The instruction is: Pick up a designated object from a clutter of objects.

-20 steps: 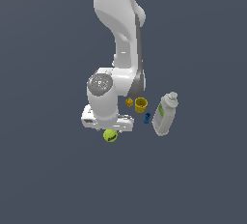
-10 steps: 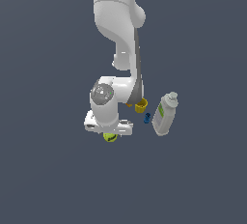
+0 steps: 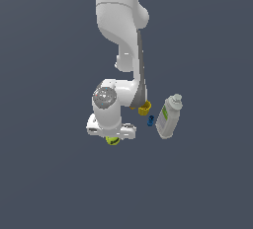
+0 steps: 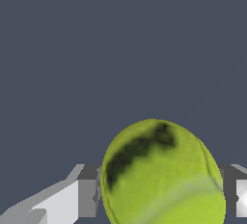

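The designated object, a yellow-green tennis ball (image 3: 112,140) with a dark mark, lies on the grey floor right under the white hand. In the exterior view only its lower part shows below my gripper (image 3: 112,137). The wrist view shows the ball (image 4: 159,170) large and close, sitting between the two fingers (image 4: 87,194), one on each side. My gripper (image 4: 161,196) is open around the ball, and the gaps to the fingers are very small. The rest of the clutter of objects lies toward the exterior view's right.
A small yellow cup (image 3: 144,107) stands just beside the arm's wrist. A tiny blue piece (image 3: 151,120) lies below it. A larger white bottle with a green label (image 3: 168,117) lies tilted further toward the exterior view's right.
The hand has come down over the ball. A second ago the ball showed fully below the fingers; now the hand covers only its upper part.
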